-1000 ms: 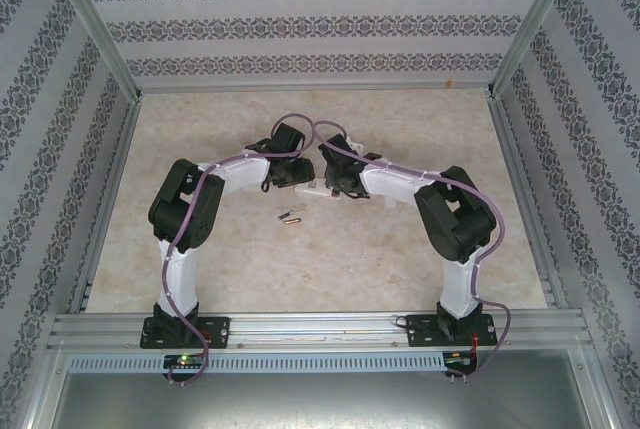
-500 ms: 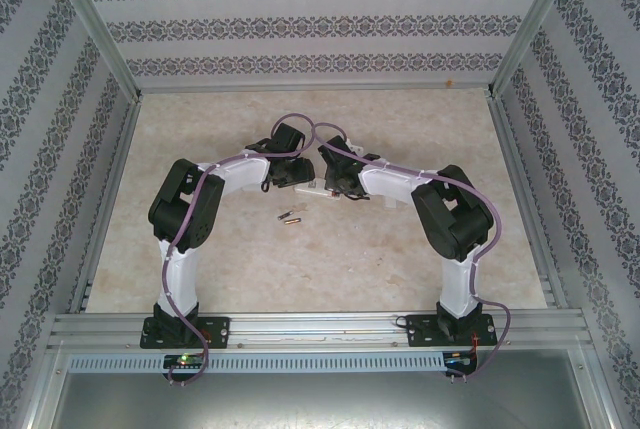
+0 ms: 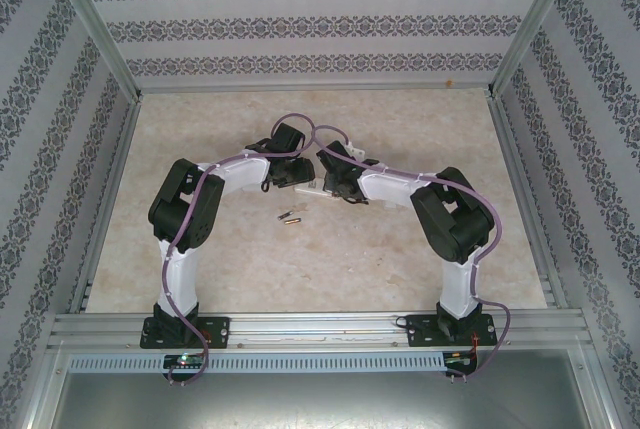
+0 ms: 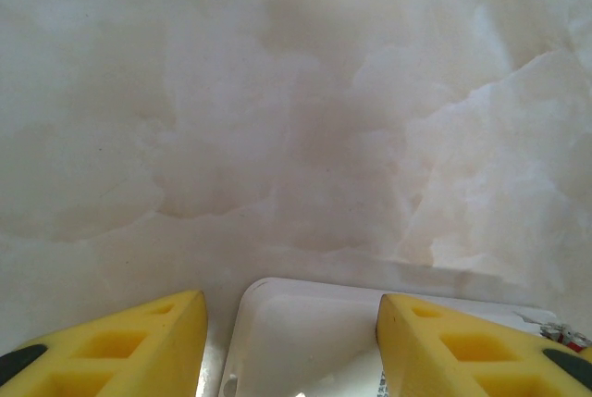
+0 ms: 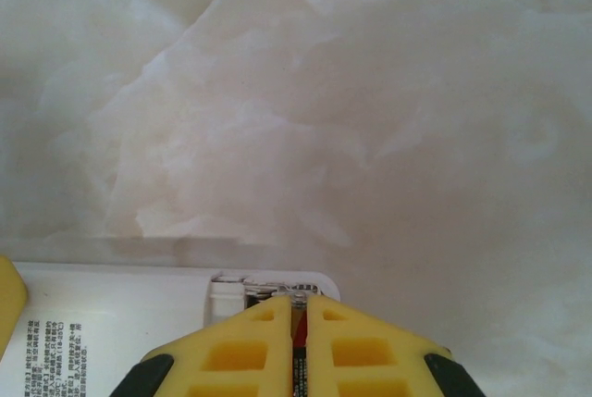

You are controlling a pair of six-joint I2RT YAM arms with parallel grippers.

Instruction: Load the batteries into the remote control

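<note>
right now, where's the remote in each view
top external: remote, mid-table, between left gripper and right gripper
left wrist: bottom centre, between the yellow fingers
right wrist: bottom left, open end under the fingertips, which seem to pinch a battery
shared landmark: the marbled tabletop beneath it

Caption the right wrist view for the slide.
Right gripper pinches a battery over the open end of the white remote.
</note>
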